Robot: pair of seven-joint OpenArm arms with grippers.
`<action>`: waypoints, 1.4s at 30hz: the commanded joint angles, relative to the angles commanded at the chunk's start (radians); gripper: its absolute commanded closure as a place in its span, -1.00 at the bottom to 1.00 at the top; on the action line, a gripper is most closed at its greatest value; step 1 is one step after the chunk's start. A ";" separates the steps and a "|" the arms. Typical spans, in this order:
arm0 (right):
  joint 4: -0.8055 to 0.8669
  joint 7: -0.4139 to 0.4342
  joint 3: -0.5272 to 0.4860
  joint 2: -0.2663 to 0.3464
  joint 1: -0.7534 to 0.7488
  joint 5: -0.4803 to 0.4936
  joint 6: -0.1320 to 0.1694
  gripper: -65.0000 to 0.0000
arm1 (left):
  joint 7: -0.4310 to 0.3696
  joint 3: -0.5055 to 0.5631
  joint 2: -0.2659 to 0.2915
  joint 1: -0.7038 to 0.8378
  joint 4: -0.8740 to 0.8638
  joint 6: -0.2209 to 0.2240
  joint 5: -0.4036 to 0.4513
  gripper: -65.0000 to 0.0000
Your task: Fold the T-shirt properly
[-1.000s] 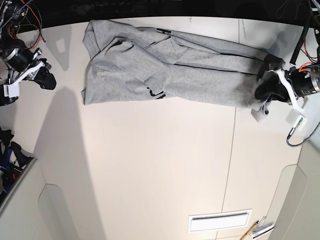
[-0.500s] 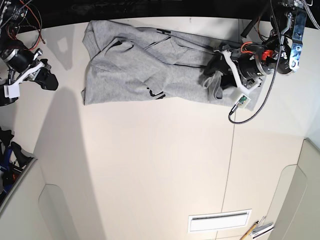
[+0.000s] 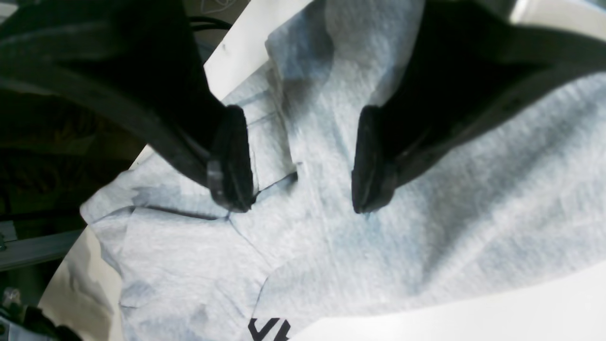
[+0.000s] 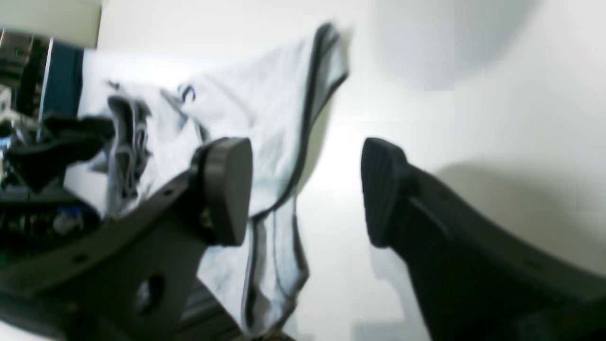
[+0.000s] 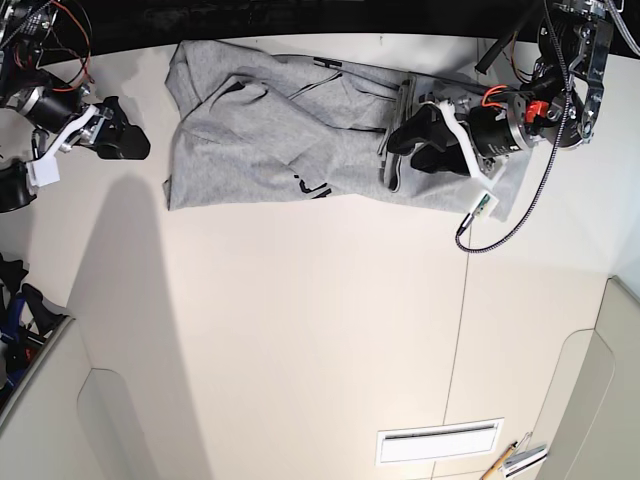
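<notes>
The grey T-shirt (image 5: 260, 130) lies spread along the table's far edge, with a bit of black lettering (image 5: 310, 187) showing near its front hem. A doubled-over edge of cloth sits by my left gripper (image 5: 400, 145). This gripper hovers over the shirt's right part. In the left wrist view the left gripper (image 3: 300, 166) is open, its pads apart over flat grey T-shirt (image 3: 426, 213) fabric, pinching nothing. My right gripper (image 5: 135, 143) is open just left of the shirt's left edge. In the right wrist view the right gripper (image 4: 305, 189) is empty, the T-shirt (image 4: 265, 109) beyond it.
The white table (image 5: 300, 330) has a seam running down its right part. A slotted vent (image 5: 440, 441) and a pencil (image 5: 500, 463) lie near the front right. A cable with a small green board (image 5: 487, 204) hangs from the left arm. The table's far edge runs just behind the shirt.
My left gripper has travelled left across the shirt, and the shirt's right end came over with it. My right gripper has moved right, closer to the shirt's left edge.
</notes>
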 joint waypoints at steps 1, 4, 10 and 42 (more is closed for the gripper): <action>-0.001 0.001 -0.023 0.000 -0.005 -0.001 0.000 -0.12 | 0.013 0.000 0.000 0.000 0.000 0.000 -0.001 -0.14; -0.010 0.019 -0.079 -0.018 -0.015 -0.048 0.000 -0.12 | 0.053 0.000 0.000 0.000 0.000 0.000 -0.002 -0.14; -0.019 0.055 -0.093 -0.069 -0.015 -0.142 0.000 -0.12 | 0.054 0.000 0.000 0.000 0.001 0.000 -0.005 -0.14; -0.125 0.165 -0.305 -0.119 0.032 -0.238 0.000 1.00 | 0.062 -0.115 0.000 -0.051 0.014 0.000 -0.048 -0.14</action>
